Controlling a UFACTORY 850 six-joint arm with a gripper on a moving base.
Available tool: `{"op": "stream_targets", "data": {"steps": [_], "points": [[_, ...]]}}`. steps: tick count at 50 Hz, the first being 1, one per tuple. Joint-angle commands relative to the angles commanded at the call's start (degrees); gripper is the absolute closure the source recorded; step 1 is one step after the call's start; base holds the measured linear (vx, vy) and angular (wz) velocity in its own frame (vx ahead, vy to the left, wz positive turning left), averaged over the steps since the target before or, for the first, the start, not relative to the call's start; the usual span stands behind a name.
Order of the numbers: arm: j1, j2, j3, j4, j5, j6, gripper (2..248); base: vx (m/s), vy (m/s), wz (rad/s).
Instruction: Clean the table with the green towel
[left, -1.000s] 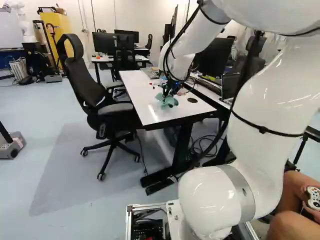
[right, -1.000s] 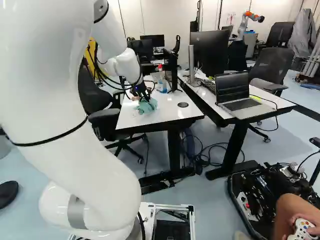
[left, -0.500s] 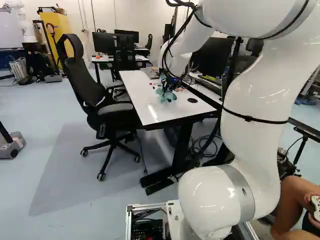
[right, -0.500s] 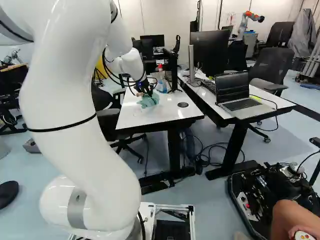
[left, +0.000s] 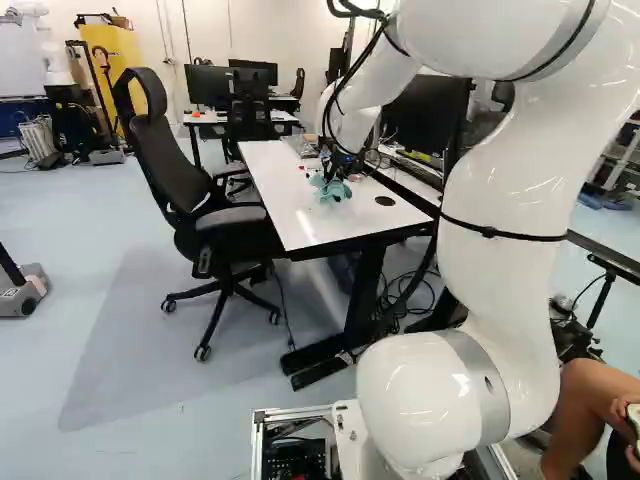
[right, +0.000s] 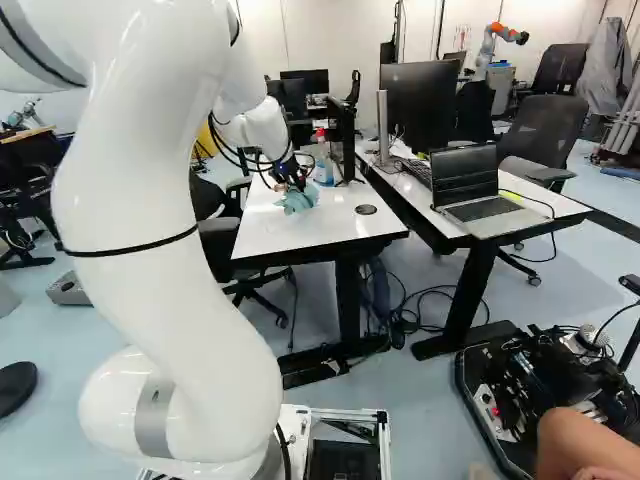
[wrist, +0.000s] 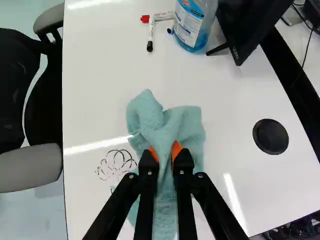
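Observation:
In the left base view my gripper is at the white table, low over the green towel. The wrist view shows the gripper shut on a bunched fold of the towel, an orange pad on either side of it. The cloth spreads out ahead of the fingers and under them, on the tabletop. Dark looped scribbles mark the table just beside the towel.
A spray bottle, markers and a monitor stand or lie ahead on the table. A black cable hole cover is on the other side from the scribbles. An office chair is at the table's side; a laptop sits on the neighbouring table.
The upper arm has swung and the gripper has shifted slightly, away from the table's near edge, the towel shifting with it. The base has not moved.

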Motion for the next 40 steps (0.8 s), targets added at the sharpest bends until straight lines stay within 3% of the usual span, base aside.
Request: {"op": "stream_targets", "data": {"steps": [40], "points": [[0.00, -5.72, -0.93, 0.00, 6.28, 0.00, 204, 0.000, 0.000, 0.000]]}}
